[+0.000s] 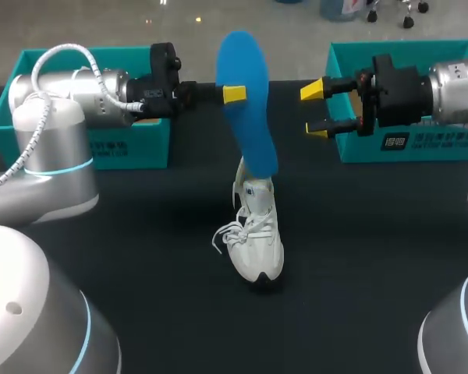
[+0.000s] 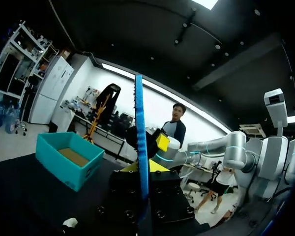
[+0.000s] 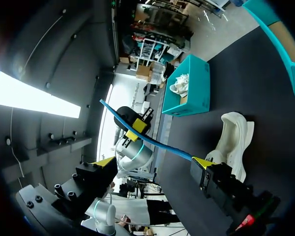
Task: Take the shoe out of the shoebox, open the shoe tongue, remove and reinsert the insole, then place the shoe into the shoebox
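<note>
Left gripper: clamped on the blue insole, one yellow tip on its near face. In the left wrist view the insole runs edge-on between the two fingers.

Insole stands nearly upright above the table. Its lower end is at the heel opening of the shoe (contact there cannot be told).

Right gripper: fingers spread wide, holding nothing, tips pointing at the insole but apart from it. In the right wrist view the insole crosses ahead of the open fingers, with the shoe beyond.

Arm poses: the left arm reaches in level from the left, over the left shoebox. The right arm reaches in level from the right, over the right shoebox.

Shoe: white, upright on its sole at mid-table, toe toward the near edge, laces loose.

Room: the shoe is well apart from both boxes, with bare black table on either side. A gap lies between the insole's edge and the right fingertips.
</note>
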Tool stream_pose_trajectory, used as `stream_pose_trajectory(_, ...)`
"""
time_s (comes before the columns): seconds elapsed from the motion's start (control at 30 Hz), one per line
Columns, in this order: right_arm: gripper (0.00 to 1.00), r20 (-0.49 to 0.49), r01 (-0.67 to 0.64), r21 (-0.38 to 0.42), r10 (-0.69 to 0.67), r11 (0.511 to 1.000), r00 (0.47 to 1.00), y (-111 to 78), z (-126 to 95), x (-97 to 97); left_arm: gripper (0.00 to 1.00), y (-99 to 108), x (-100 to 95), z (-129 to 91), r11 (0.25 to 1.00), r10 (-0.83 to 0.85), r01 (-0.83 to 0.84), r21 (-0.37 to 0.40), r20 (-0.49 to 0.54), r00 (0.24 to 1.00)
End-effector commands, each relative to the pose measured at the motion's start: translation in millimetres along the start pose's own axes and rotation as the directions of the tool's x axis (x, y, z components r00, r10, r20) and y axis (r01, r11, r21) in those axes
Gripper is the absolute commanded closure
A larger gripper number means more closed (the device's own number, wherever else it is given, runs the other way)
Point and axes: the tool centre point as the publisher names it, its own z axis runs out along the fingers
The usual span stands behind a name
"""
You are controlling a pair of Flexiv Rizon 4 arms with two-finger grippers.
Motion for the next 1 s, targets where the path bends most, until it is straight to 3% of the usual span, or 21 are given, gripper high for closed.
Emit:
stream_pose_trajectory(0.03,0.0,0.002,0.0,-0.001,0.0,1.0,1.0,0.1,1.4,0.2,1.0,10.6,-13.5,0.4,0.703,0.702,-0.71,-0.04,-0.122,0.702)
stream_pose_trajectory(0.07,0.0,0.002,0.0,-0.001,0.0,1.0,1.0,0.1,1.4,0.2,1.0,11.8,-14.4,0.1,0.684,0.721,-0.729,-0.026,-0.126,0.681)
stream_pose_trajectory(0.1,0.0,0.002,0.0,-0.001,0.0,1.0,1.0,0.1,1.4,0.2,1.0,11.6,-16.3,1.1,0.615,0.782,-0.788,-0.019,-0.113,0.613)
stream_pose_trajectory(0.13,0.0,0.002,0.0,-0.001,0.0,1.0,1.0,0.1,1.4,0.2,1.0,12.6,-20.7,1.2,0.497,0.854,-0.865,-0.064,-0.136,0.501)
stream_pose_trajectory(0.2,0.0,0.002,0.0,-0.001,0.0,1.0,1.0,0.1,1.4,0.2,1.0,11.4,-25.6,1.6,0.335,0.924,-0.937,-0.102,-0.156,0.348)
stream_pose_trajectory(0.27,0.0,0.002,0.0,-0.001,0.0,1.0,1.0,0.1,1.4,0.2,1.0,7.1,-25.7,2.7,0.22,0.961,-0.969,-0.116,-0.145,0.235)
stream_pose_trajectory(0.33,0.0,0.002,0.0,-0.001,0.0,1.0,1.0,0.1,1.4,0.2,1.0,0.9,-24.1,3.7,0.263,0.959,-0.955,-0.136,-0.066,0.274)
stream_pose_trajectory(1.0,0.0,0.002,0.0,-0.001,0.0,1.0,1.0,0.1,1.4,0.2,1.0,0.9,-24.1,3.7,0.263,0.959,-0.955,-0.136,-0.066,0.274)
